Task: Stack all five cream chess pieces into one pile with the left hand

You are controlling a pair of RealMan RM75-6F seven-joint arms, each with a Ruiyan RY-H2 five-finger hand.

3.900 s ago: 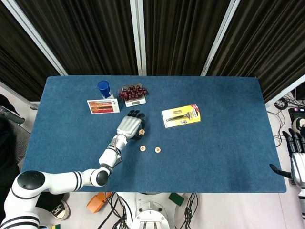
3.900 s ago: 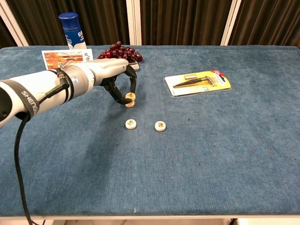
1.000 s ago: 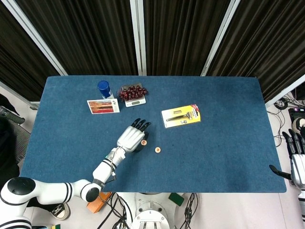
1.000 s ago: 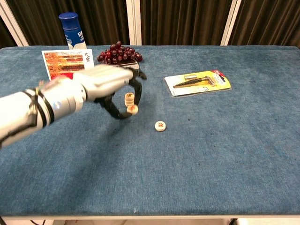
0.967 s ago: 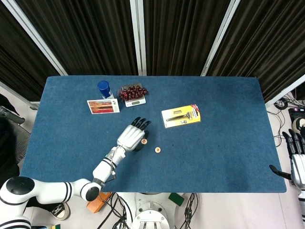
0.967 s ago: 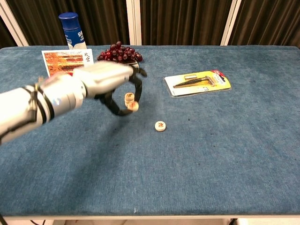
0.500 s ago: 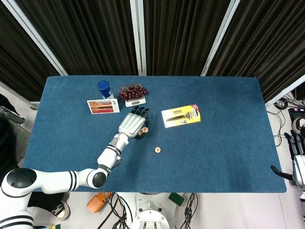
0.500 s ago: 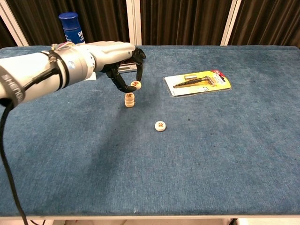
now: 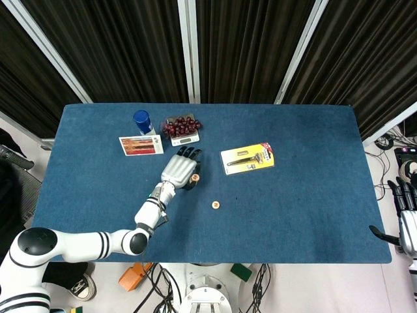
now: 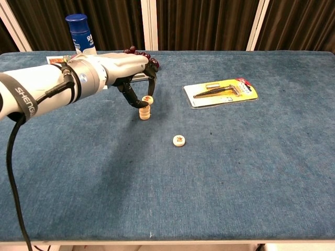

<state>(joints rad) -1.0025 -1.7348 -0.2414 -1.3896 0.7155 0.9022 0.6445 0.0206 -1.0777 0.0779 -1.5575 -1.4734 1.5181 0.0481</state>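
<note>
Blue cloth covers the table point(image 10: 251, 178), where the left hand point(image 10: 123, 70) pinches a cream piece point(image 10: 147, 99) in its fingers just above the short pile point(image 10: 144, 112) at centre-left. One loose piece point(image 10: 179, 140) lies nearer and to the right, so the stack looks mostly built, with this placement and that last piece left

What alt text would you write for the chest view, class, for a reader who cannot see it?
The robot's left hand holds a cream chess piece just above a short pile of them on a blue table. One more piece lies alone nearer the camera; a yellow tool pack, grapes and a blue can lie behind.
</note>
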